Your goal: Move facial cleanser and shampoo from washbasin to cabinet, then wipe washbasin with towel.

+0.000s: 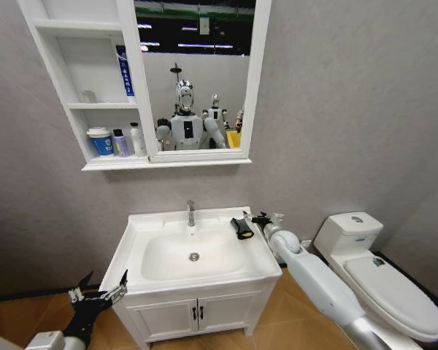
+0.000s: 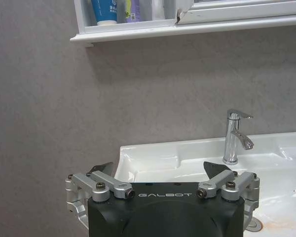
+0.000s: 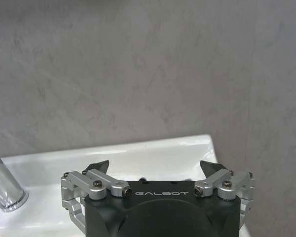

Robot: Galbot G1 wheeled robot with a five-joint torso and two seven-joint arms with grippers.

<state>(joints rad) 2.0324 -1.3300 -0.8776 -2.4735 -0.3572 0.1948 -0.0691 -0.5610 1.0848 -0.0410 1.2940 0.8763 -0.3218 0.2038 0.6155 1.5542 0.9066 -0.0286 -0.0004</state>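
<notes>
While towel (image 1: 242, 228) idle — right pincer (image 1: 257, 218) beside.

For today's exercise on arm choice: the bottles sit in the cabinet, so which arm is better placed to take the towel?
Probably the right. Its open gripper hovers beside the towel on the washbasin; the left gripper hangs low by its front-left corner.

White arms, black-and-silver grippers marked GALBOT

The right arm (image 1: 317, 281) is a smooth, glossy white tube in rounded segments. Each wrist ends in a matte black housing with "GALBOT" in pale letters. The left gripper (image 2: 163, 172) and right gripper (image 3: 155, 168) both carry brushed-silver linkage bars fastened with dark hex screws, tipped with black, pointed, wedge-shaped fingers (image 3: 97, 166).
</notes>
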